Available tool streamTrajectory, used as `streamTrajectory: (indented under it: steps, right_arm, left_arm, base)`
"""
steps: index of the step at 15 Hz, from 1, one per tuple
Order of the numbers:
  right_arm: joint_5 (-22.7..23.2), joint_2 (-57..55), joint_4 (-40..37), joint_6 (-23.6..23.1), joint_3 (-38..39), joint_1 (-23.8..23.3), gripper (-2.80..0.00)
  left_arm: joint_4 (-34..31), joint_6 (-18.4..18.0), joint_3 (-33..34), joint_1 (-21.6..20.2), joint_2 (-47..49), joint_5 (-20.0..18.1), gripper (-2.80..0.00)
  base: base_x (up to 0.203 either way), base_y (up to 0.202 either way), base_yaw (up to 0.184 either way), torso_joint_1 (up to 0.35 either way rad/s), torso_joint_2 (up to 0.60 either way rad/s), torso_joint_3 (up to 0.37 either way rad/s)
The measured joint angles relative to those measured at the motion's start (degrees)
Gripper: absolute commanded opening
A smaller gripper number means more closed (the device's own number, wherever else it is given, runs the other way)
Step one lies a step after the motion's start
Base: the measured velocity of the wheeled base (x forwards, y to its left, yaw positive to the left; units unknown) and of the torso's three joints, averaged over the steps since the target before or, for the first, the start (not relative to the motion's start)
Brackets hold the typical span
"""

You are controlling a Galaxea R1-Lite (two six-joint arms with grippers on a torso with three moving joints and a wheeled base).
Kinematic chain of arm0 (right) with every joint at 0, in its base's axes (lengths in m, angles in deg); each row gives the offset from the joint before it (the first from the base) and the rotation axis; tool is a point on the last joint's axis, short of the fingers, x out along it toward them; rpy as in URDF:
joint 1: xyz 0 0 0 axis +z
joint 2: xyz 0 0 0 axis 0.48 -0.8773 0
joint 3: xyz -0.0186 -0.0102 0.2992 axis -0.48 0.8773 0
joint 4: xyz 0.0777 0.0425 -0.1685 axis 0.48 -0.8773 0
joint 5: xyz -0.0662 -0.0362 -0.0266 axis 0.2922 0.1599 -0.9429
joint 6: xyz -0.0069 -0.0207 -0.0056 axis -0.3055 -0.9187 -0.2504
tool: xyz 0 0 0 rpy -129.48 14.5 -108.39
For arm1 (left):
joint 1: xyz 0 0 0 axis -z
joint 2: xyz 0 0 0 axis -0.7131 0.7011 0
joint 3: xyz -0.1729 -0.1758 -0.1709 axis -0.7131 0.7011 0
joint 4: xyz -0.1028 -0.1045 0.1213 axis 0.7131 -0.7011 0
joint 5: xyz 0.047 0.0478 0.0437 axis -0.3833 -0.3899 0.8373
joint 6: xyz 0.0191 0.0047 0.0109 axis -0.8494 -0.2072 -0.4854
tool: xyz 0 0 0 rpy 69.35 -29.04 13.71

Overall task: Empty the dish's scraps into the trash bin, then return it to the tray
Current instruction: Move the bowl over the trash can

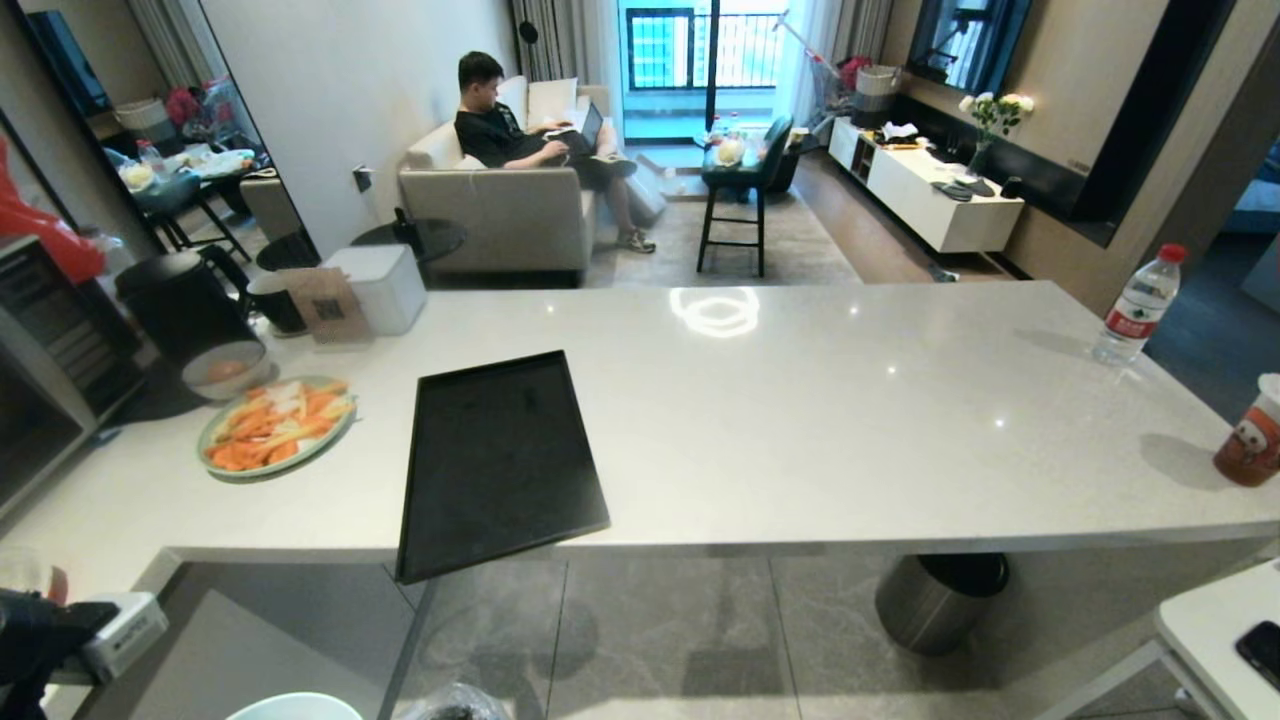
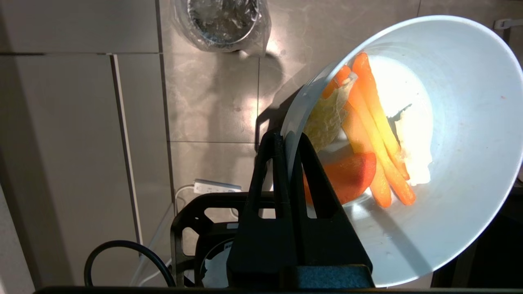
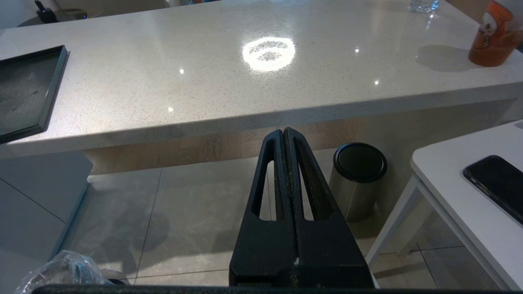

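Note:
My left gripper (image 2: 288, 136) is shut on the rim of the dish (image 2: 449, 163), a white bowl held low beside the counter. The scraps (image 2: 367, 134), orange carrot sticks and pale bits, lie inside it. The trash bin (image 2: 222, 20), lined with a crinkled clear bag, stands on the floor beyond the dish and apart from it. In the head view only the dish's rim (image 1: 295, 706) and the bin's bag (image 1: 455, 703) show at the bottom edge. The black tray (image 1: 495, 460) lies bare on the counter, overhanging its near edge. My right gripper (image 3: 284, 131) hangs shut and holds nothing.
A plate of carrot sticks (image 1: 277, 425), a grey-white bowl (image 1: 225, 370) and a white box (image 1: 380, 288) stand at the counter's left. A bottle (image 1: 1137, 305) and orange cup (image 1: 1250, 440) stand right. A lidded steel bin (image 1: 935, 600) sits under the counter. A person (image 1: 520, 130) sits on the sofa.

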Motion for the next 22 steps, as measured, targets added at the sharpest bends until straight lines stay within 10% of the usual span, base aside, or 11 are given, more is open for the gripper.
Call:
streamTrajectory:
  steps: [22]
  right_arm:
    - [0.0, 0.0, 0.0, 0.1, 0.0, 0.0, -2.80]
  left_arm:
    - [0.2, 0.1, -0.1, 0.5, 0.6, -0.1, -2.80]
  base:
    - [0.000, 0.000, 0.000, -0.085, 0.20, 0.115]
